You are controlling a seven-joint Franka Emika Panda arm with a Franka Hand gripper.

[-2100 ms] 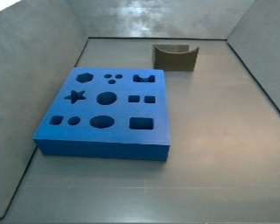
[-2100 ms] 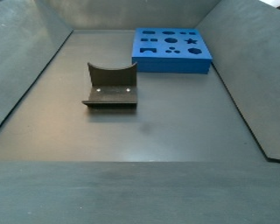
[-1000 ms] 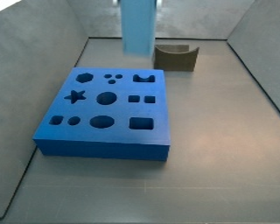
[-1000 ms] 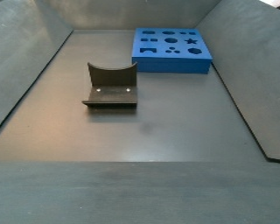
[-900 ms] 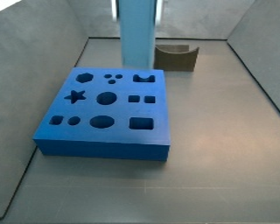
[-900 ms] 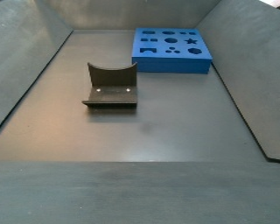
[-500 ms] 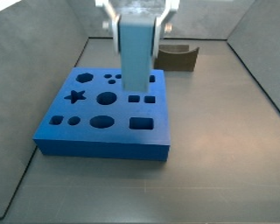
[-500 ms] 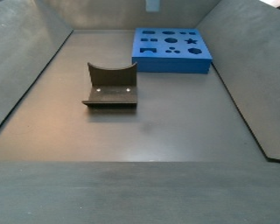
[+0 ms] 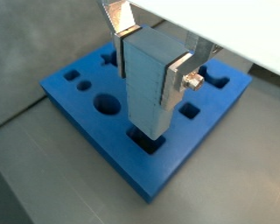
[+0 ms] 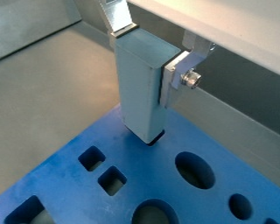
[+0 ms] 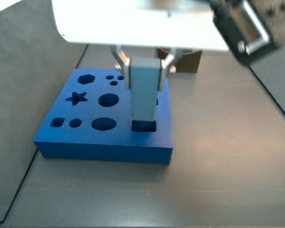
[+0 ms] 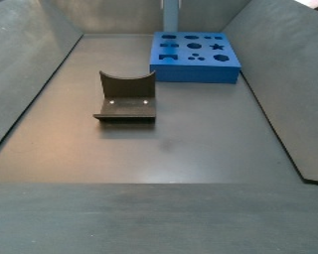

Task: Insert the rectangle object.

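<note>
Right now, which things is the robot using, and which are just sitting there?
Using:
- gripper, above the board, jaws shut on the bar
- rectangle object, upright, lower end at a rectangular hole
- blue board

Just sitting:
- dark U-shaped holder, away from the board

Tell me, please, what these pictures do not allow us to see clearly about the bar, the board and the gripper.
- Lower end of the rectangle object: its own body hides how deep it sits in the hole of the blue board.
- Gripper: in a side view, a blurred white part covers its top.
- Holder: partly hidden there.
- Bar in the far side view: cut off by the edge.
</note>
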